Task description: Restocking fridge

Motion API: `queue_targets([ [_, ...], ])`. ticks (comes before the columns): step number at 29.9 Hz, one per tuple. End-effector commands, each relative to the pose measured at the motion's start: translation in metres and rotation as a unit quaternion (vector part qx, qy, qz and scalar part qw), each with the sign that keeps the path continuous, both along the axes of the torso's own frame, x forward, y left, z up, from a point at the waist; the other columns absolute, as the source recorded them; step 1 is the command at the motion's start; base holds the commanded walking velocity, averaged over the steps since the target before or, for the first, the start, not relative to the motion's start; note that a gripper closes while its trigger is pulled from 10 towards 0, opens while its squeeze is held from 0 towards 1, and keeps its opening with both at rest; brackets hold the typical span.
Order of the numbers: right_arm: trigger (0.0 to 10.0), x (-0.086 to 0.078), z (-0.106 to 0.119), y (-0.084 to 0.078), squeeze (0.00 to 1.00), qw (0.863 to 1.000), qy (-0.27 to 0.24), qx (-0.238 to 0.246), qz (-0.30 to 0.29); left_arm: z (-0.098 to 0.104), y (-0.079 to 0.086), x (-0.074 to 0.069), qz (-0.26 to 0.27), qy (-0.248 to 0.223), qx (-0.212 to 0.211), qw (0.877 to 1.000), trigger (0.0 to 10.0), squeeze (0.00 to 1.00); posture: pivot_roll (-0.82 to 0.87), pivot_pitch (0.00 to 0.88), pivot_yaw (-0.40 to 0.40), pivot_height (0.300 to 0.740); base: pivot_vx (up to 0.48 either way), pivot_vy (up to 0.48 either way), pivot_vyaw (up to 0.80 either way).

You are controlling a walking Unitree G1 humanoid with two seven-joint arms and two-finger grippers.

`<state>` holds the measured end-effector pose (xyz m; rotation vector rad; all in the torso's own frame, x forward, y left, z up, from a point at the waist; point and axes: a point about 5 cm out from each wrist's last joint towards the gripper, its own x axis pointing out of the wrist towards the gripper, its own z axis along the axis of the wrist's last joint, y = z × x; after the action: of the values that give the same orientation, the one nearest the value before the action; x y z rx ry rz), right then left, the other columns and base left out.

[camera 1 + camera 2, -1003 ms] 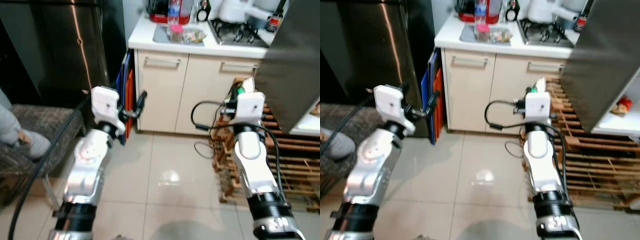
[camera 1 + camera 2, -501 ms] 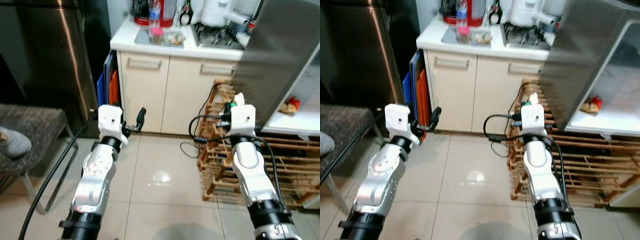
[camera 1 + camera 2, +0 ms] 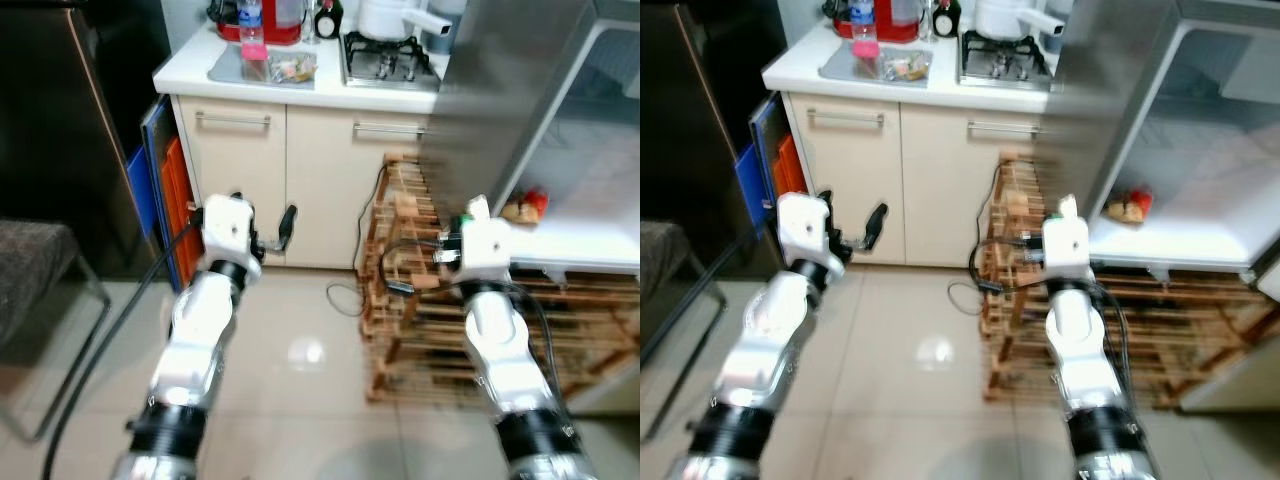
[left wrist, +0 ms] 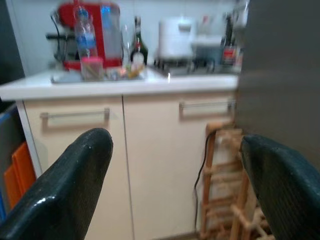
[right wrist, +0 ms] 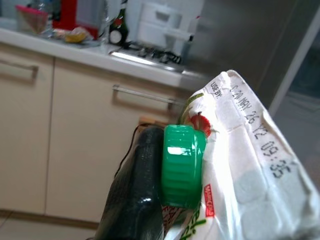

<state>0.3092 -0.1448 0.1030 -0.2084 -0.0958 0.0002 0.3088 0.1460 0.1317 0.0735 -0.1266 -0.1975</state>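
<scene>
Now my view has swung right and the open fridge (image 3: 1200, 200) fills more of it; my right gripper (image 5: 165, 200) pinches the carton (image 5: 240, 170), left gripper (image 4: 170, 185) spread, shelf nearly reachable.

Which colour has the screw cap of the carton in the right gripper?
Green. The cap shows best in the right wrist view, on the white carton.

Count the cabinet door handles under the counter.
2. The left handle is on the cabinet door below the tray of items; the right handle is on the door below the stove, beside the open fridge's side wall. More may be hidden behind that wall.
</scene>
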Motion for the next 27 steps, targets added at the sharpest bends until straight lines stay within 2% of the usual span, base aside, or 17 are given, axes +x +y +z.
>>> queue_targets([
  [1,0.0,0.002,0.005,-0.01,0.0,1.0,-0.009,-0.005,-0.015,0.002,-0.01,0.0,-0.02,-0.005,0.0,1.0,10.0,0.0,-0.09,0.0,-0.013,0.74,0.266,-0.398,0.0],
  [5,0.0,0.001,0.004,-0.008,0.0,1.0,-0.009,-0.004,-0.012,0.007,-0.017,-0.004,-0.053,-0.021,-0.017,0.998,10.0,0.0,-0.09,0.0,-0.014,0.74,0.266,-0.398,0.0],
  [9,0.0,0.0,0.002,-0.009,0.0,1.0,-0.005,-0.007,-0.011,0.008,-0.02,-0.006,-0.068,-0.029,-0.008,0.997,10.0,0.0,-0.09,0.0,-0.016,0.74,0.128,-0.41,0.0],
  [16,0.0,0.001,0.002,-0.013,0.0,1.0,-0.003,-0.011,-0.014,0.009,-0.021,-0.005,-0.07,-0.029,-0.01,0.997,10.0,0.0,-0.09,0.0,-0.018,0.74,0.137,-0.414,0.0],
  [17,0.0,0.001,0.002,-0.014,0.0,1.0,-0.003,-0.012,-0.015,0.01,-0.02,-0.004,-0.062,-0.037,0.011,0.997,10.0,0.0,-0.09,0.0,-0.019,0.74,0.0,-0.435,0.0],
  [19,0.0,0.001,0.002,-0.014,0.0,1.0,-0.002,-0.012,-0.016,0.01,-0.02,-0.003,-0.062,-0.04,0.022,0.997,10.0,0.0,-0.1,0.0,-0.018,0.74,0.0,-0.435,0.0],
  [27,0.0,0.003,0.003,-0.012,0.0,1.0,-0.005,-0.011,-0.014,0.01,-0.013,0.002,-0.054,-0.028,0.005,0.998,10.0,0.0,-0.09,0.0,-0.014,0.74,0.061,-0.429,0.0],
])
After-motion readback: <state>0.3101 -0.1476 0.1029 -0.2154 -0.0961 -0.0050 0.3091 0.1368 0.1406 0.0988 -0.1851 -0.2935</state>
